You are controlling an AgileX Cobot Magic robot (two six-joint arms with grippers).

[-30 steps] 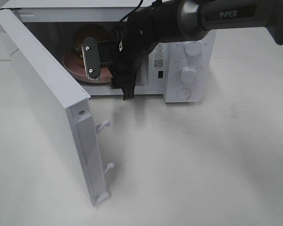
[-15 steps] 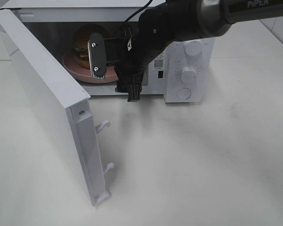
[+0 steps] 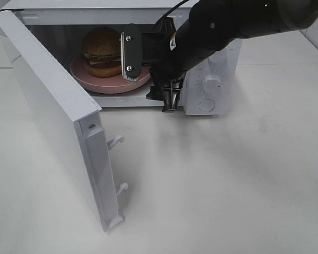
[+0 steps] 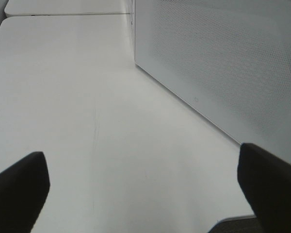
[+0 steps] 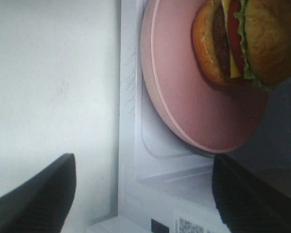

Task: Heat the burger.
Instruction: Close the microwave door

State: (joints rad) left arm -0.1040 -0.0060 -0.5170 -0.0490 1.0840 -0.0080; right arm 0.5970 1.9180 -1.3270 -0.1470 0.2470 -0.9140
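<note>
Seeing the burger point(image 3: 102, 51) upright on the pink plate point(image 3: 93, 80), both inside the microwave point(image 3: 212, 58) cavity, left of centre. Showing bun, lettuce, tomato, cheese and patty intact in the right wrist view. Noting the microwave door point(image 3: 53, 111) swung wide open, out over the table point(image 3: 228, 180) on the left side. Reading the right gripper point(image 3: 150, 75) as spread apart with nothing held, hanging at the cavity mouth just in front of the plate's right edge, clear of plate and burger in its wrist view. Reading the left gripper point(image 4: 145, 170) as spread wide too, empty, low over bare table, beside a white perforated panel point(image 4: 223, 63); door or housing, cannot tell
</note>
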